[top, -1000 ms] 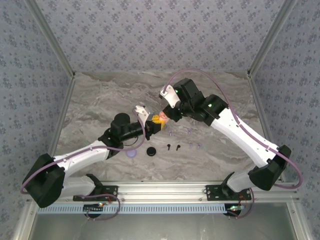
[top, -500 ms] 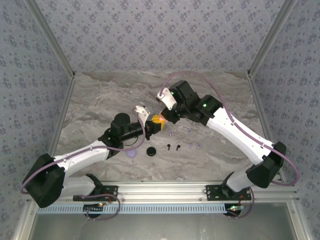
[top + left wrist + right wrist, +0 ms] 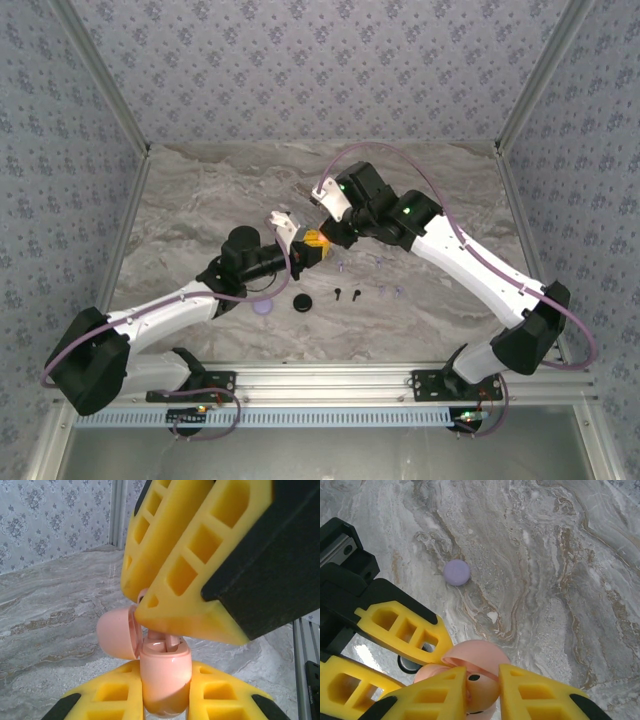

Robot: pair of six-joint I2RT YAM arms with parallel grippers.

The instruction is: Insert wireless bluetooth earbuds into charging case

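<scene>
1. The left gripper (image 3: 165, 702) is clamping the base of the pink charging case (image 3: 165, 672), whose lid is hanging open to one side.
2. The right gripper (image 3: 140, 600) is resting its almost closed fingertips at the case's open mouth. I cannot tell whether a bud is pinched between them.
3. On the counter (image 3: 200, 200), toward the arm bases, black earbuds (image 3: 347, 294), lavender earbuds (image 3: 390, 291) and pale earbuds (image 3: 342, 267) are lying loose.
4. A black case (image 3: 302, 302) and a lavender case (image 3: 263, 307) are sitting just left of them.
</scene>
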